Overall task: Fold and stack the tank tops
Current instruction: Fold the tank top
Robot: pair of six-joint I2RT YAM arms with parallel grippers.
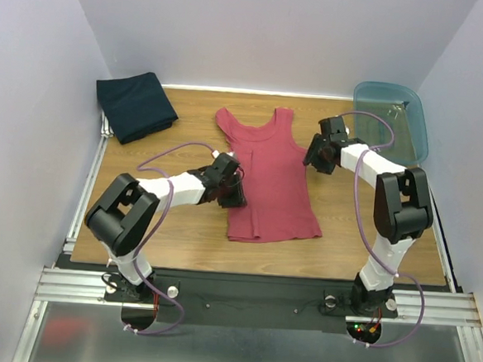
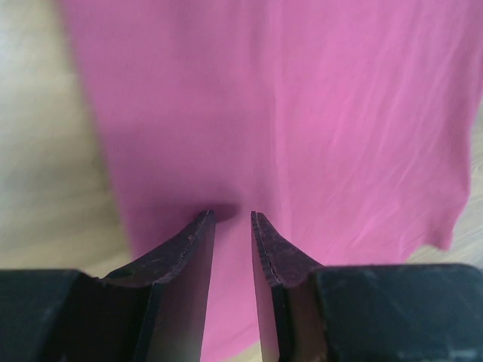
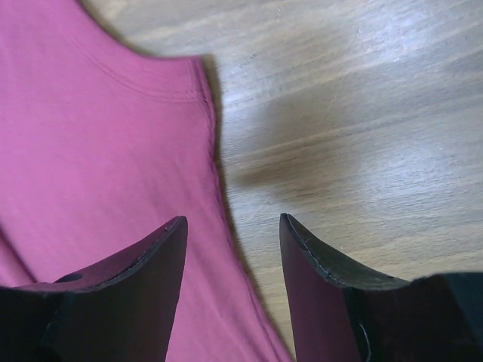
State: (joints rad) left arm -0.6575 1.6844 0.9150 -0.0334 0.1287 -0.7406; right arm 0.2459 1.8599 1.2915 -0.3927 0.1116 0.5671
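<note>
At the far left corner of the table (image 1: 187,243), the navy tank top (image 1: 136,106) is lying as a folded square, well apart from everything else. Moving right, the left gripper (image 2: 232,216) is sitting low over the left side edge of the maroon tank top (image 1: 271,179). Its jaws are standing a narrow gap apart with flat cloth showing between them, so it is released and pinching nothing; whether the tips are touching the cloth cannot be told. The maroon tank top is lying spread near the middle of the table, straps pointing to the far side and hem toward the arms, with a lengthwise line running down its left part. At its right side, the right gripper (image 3: 232,220) is hanging just below the armhole with jaws spread wide. One finger (image 3: 128,279) is sitting over cloth and the other over bare wood, straddling the side edge and grasping nothing. Further right, a translucent blue tub (image 1: 395,117) is resting at the far right corner
</note>
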